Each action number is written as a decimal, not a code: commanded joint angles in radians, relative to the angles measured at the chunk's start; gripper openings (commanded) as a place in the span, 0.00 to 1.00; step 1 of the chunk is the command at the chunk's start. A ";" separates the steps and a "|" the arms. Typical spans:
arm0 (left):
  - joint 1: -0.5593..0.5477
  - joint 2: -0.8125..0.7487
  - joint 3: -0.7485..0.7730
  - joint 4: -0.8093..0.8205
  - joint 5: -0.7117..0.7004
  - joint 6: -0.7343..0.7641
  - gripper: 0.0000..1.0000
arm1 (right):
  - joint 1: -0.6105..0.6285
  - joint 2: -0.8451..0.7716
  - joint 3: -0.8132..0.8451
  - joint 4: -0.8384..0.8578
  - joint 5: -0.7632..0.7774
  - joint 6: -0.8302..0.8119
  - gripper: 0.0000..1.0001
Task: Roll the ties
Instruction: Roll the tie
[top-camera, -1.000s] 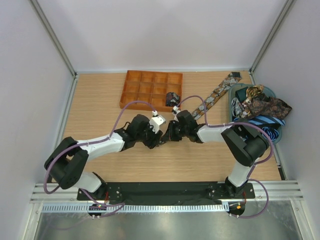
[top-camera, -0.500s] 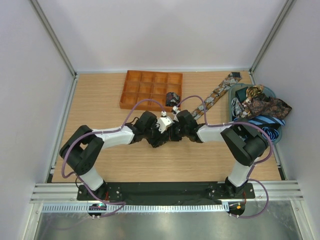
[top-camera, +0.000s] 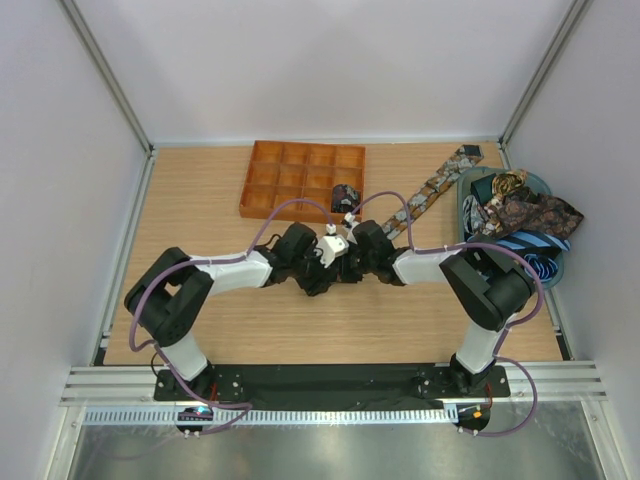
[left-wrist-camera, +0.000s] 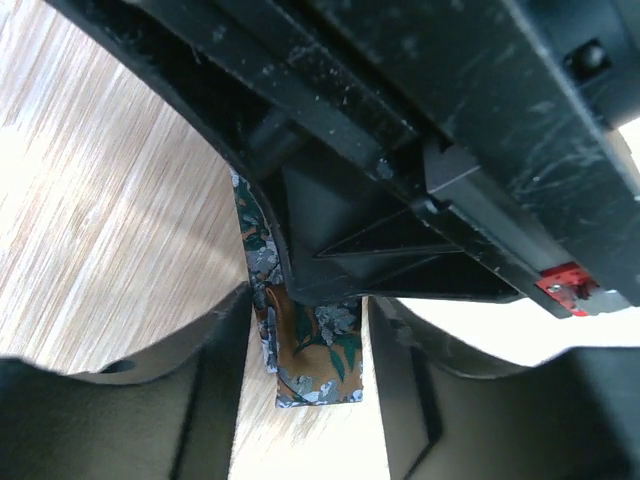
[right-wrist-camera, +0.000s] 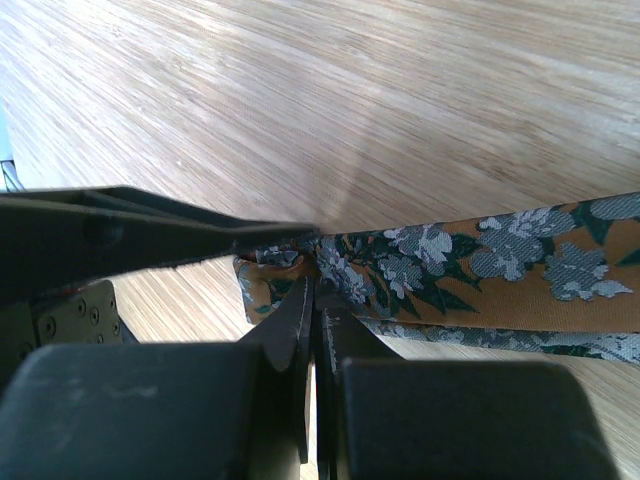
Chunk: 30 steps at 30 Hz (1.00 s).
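Observation:
A brown paisley tie (top-camera: 436, 184) lies slantwise from the back right toward the table's middle. My right gripper (right-wrist-camera: 320, 268) is shut on the tie (right-wrist-camera: 480, 265) near its narrow end, with a folded bit of fabric pinched at the tips. My left gripper (left-wrist-camera: 310, 310) is open and straddles that end of the tie (left-wrist-camera: 318, 362), one finger (left-wrist-camera: 215, 370) on each side, while the right gripper's black body hangs just above. In the top view both grippers (top-camera: 322, 274) (top-camera: 341, 267) meet at mid-table. A rolled tie (top-camera: 346, 194) sits in the tray.
The orange gridded tray (top-camera: 290, 180) stands at the back, left of centre. A teal basket (top-camera: 556, 262) at the right edge holds several loose ties (top-camera: 520, 212), paisley and blue striped. Walls enclose the table on three sides.
My left arm has swung right and brought its gripper up against the right gripper, around the tie's end. The right arm and the tie have stayed put.

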 joint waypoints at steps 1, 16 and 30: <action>-0.006 -0.004 0.008 -0.002 -0.005 0.019 0.48 | 0.005 0.011 0.022 0.017 -0.010 0.000 0.02; -0.006 0.097 0.085 -0.113 0.018 0.012 0.12 | -0.032 -0.075 -0.033 0.128 -0.014 0.116 0.15; -0.004 0.145 0.131 -0.154 0.012 -0.012 0.12 | -0.106 -0.374 -0.194 0.031 0.170 0.084 0.36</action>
